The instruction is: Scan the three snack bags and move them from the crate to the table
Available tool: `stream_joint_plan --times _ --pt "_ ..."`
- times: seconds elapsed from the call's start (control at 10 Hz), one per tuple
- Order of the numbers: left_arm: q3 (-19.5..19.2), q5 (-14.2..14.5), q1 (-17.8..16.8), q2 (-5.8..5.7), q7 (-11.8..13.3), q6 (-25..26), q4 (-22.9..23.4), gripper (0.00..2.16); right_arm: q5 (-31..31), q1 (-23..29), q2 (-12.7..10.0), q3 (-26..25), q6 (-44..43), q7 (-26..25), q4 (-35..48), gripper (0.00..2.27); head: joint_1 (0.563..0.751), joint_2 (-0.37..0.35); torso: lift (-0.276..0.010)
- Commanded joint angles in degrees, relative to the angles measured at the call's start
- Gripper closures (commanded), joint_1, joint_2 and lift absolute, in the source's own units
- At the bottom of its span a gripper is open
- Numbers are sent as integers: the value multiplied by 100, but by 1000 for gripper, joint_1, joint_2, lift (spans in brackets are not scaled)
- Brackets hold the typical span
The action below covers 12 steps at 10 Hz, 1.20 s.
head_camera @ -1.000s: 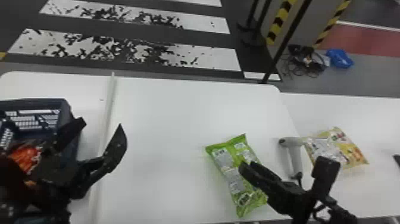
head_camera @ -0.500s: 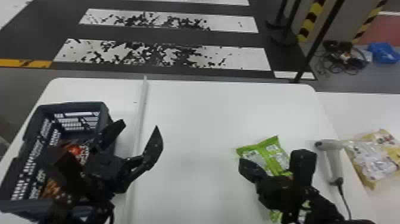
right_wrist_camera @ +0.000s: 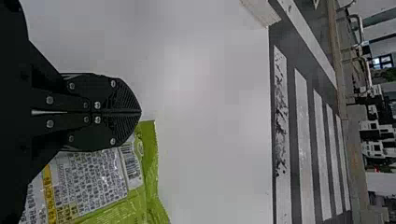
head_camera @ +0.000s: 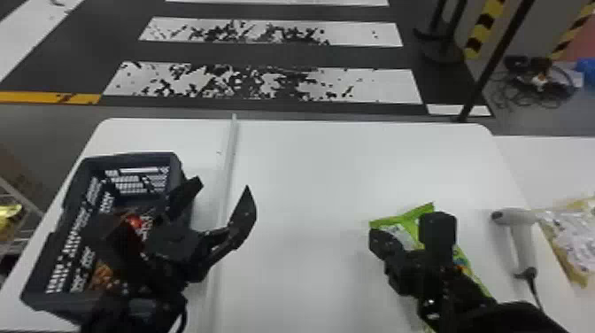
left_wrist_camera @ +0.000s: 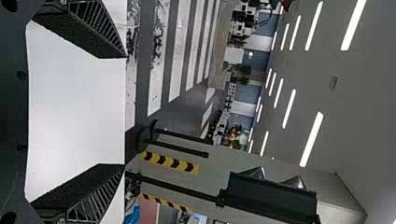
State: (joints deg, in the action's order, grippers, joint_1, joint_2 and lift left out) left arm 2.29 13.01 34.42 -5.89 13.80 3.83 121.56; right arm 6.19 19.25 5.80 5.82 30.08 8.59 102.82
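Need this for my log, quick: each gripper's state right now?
Left gripper: open, nothing between its fingers.
Right gripper: closed, holding nothing visible, near the green snack bag.

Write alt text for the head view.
A robot's open left gripper hangs by a dark crate holding red and orange packaging on a white table; its shut right gripper hangs by a green snack bag. Farther right lie a handheld scanner and another bag.
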Motion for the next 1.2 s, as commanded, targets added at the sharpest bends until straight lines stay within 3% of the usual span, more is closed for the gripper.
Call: stream_joint_plan --times 0.0,0.5,0.8,1.1 --pt "-18 26 -32 0 0 0 -36 33 -74 -158 0 -20 -24 -85 -86 2246 695 1 -62" --pt "8 26 -76 0 18 0 -71 33 -30 -685 0 -398 240 -332 -605 2246 695 -54 -62" --pt "26 26 -111 0 18 0 -71 33 489 -26 79 -477 134 -94 424 2246 695 -70 -62" --pt "52 26 -208 0 18 35 -159 33 788 774 395 -925 345 11 1830 2240 695 -61 -62"
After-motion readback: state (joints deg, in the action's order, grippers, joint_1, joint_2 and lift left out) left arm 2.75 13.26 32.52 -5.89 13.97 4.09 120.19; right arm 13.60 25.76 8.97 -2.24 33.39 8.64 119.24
